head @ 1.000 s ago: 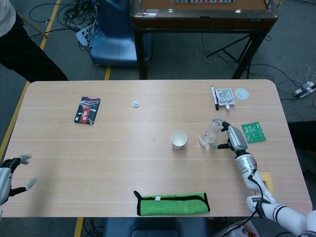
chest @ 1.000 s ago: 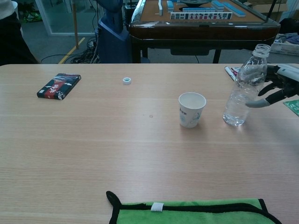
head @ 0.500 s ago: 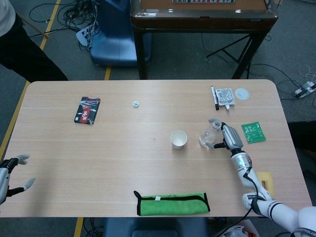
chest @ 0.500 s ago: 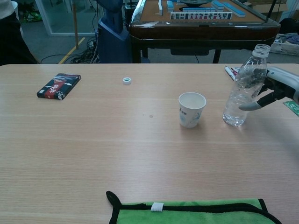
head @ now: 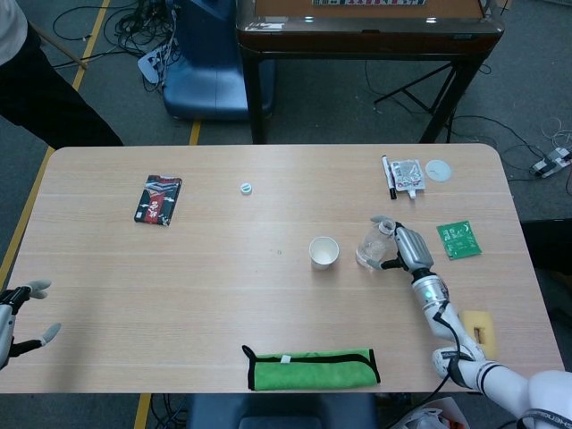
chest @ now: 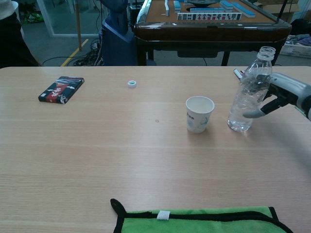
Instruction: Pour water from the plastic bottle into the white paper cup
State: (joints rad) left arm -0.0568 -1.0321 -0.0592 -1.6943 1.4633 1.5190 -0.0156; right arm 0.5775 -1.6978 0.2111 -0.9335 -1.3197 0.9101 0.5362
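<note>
Right hand (chest: 284, 94) wraps the uncapped bottle (chest: 247, 92), fingers around it, though a firm clamp isn't certain.
Bottle stands on the table (chest: 97, 155), tilted slightly, just right of the cup (chest: 199, 113); grasping is the step in hand, then lift and tip over the cup. Left hand (head: 20, 315) idles, fingers apart. Cup print unreadable.

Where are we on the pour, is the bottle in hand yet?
Done: the plastic bottle stands uncapped and upright, its cap lying apart on the table. In hand: the right hand is closing around the bottle, fingers against its side; a firm grip isn't clear. The left hand sits idle at the table edge. Left: lift, tilt and pour; the white paper cup looks empty.
</note>
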